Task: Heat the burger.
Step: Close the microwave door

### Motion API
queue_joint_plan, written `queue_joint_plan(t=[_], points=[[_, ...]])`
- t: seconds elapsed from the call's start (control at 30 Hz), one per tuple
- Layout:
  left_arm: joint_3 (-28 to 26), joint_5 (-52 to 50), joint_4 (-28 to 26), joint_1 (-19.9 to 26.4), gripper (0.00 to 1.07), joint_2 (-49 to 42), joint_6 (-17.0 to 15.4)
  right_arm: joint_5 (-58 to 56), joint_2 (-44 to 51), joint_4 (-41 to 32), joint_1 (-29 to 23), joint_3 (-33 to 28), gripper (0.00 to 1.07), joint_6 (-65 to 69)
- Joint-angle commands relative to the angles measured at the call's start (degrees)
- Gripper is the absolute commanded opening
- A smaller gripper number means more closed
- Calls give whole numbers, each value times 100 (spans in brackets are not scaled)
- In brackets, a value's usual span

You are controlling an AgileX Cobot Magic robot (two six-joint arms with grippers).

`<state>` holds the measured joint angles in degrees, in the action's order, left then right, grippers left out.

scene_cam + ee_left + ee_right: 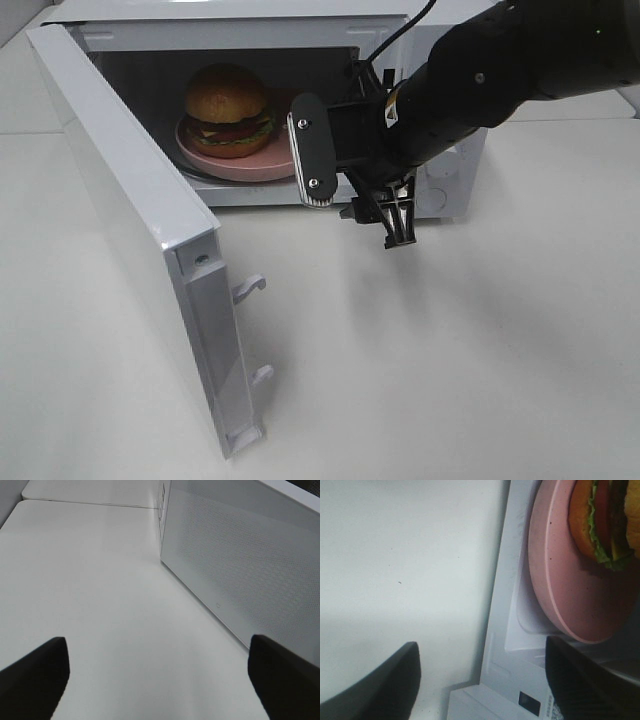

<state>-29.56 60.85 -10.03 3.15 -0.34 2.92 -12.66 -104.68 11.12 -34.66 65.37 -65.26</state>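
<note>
The burger [228,108], with a golden bun, dark patty, tomato and lettuce, sits on a round pink plate [250,166] inside the open white microwave [250,10]. My right gripper [392,222] hangs just outside the microwave's opening, at its front right, fingers pointing down, open and empty. The right wrist view shows the burger [605,525] on the plate [560,590] on the oven floor, with my gripper [482,690] apart from the plate. My left gripper [157,685] is open and empty over bare table beside the microwave door [240,570]; it is out of the exterior high view.
The microwave door [130,190] stands swung wide open toward the front left, with latch hooks [250,288] on its free edge. The white table [450,360] spreads in front of and to the right of the microwave.
</note>
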Motion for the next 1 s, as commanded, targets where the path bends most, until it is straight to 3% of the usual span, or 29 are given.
queue_joint_plan(t=[0.03,0.47,0.7,1.0], points=[[6,34,-29,-6,88,-92,0,29,183,17,11,-115,69,178],[6,34,-29,-6,88,-92,0,-183,934,57,29,-676,69,2538],[6,34,-29,-6,88,-92,0,-1278,1409,63,29,-710,82,4320],[6,34,-29,-6,88,-92,0,-2567,1805,63,29,-710,80,5621]])
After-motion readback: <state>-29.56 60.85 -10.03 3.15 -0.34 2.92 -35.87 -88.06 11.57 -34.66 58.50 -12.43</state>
